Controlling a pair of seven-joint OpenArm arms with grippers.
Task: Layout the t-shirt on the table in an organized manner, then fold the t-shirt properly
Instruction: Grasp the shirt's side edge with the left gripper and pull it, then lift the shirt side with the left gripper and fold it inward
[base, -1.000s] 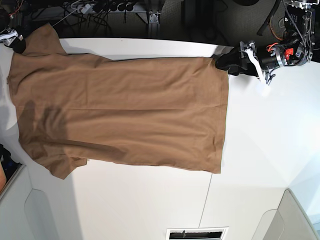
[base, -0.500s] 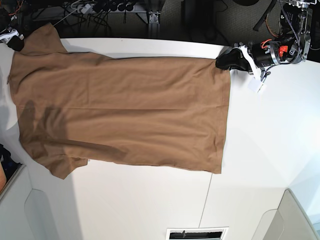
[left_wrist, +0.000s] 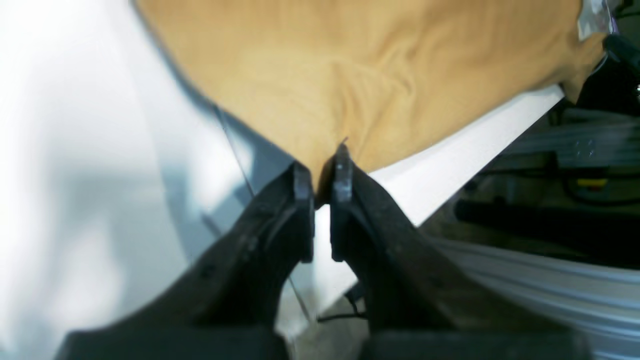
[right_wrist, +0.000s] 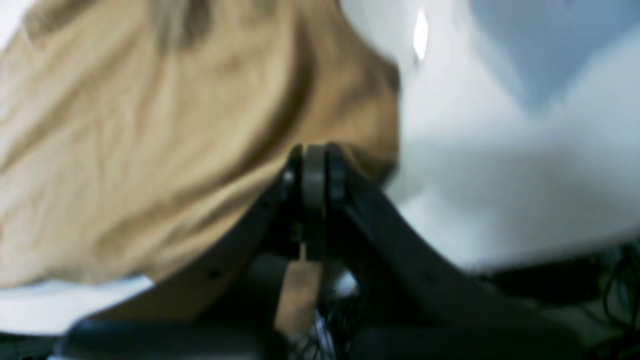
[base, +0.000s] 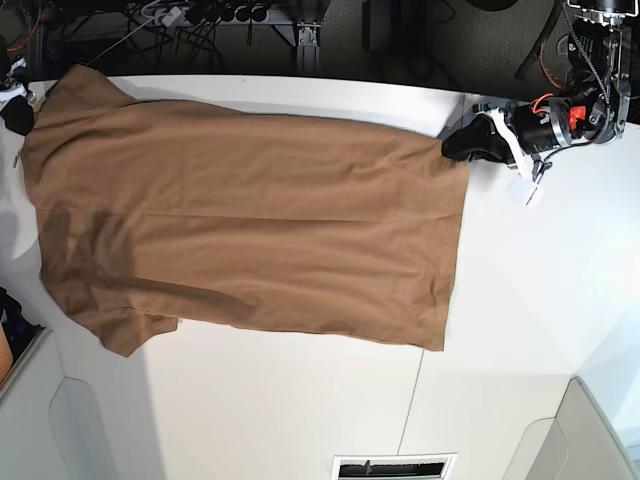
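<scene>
The tan t-shirt (base: 250, 220) lies spread flat across the white table (base: 300, 400), neck end at the left, hem at the right. My left gripper (base: 452, 142) is shut on the shirt's far hem corner at the upper right; in the left wrist view (left_wrist: 320, 172) the fabric (left_wrist: 380, 75) is pinched between the fingers. My right gripper (base: 18, 105) is at the far left edge, shut on the shirt near the upper sleeve; the right wrist view (right_wrist: 312, 160) shows the fingers closed on tan cloth (right_wrist: 150, 125).
A thin dark seam (base: 412, 400) runs across the table at lower right. Cables and dark equipment (base: 230, 25) lie beyond the table's far edge. A grey bin corner (base: 600, 430) shows at bottom right, and a white vent (base: 392, 467) at the bottom edge.
My left gripper has pulled the hem corner to the right, stretching the shirt's far edge. My right gripper has shifted the sleeve corner slightly left and down.
</scene>
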